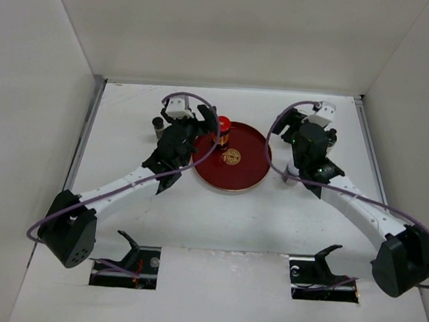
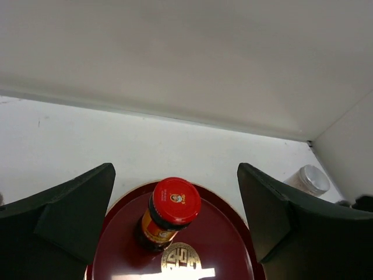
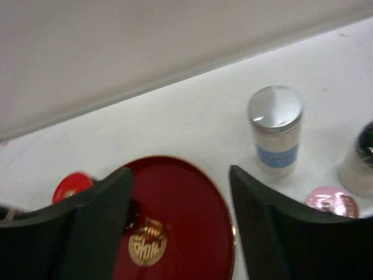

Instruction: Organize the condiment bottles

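Left gripper (image 2: 175, 169) spread wide, gripping nothing. Below and beyond its fingers, untouched: red-capped dark jar (image 2: 169, 213), upright on the far-left part of the red round tray (image 1: 235, 186). Tray near the middle of the worktop (image 1: 218, 220), a little closer to the far edge.

Right gripper (image 3: 179, 172) likewise wide open and empty, poised over the tray's right rim. Off the tray toward the right edge: silver-capped jar (image 3: 275, 131) with a blue label, upright. Near it, pink-capped jar (image 3: 331, 201) and clear dark-topped jar (image 3: 360, 163), both only partly in view.

Toward the far-left corner, left of the tray: thin black-capped bottle (image 1: 158, 126), upright.
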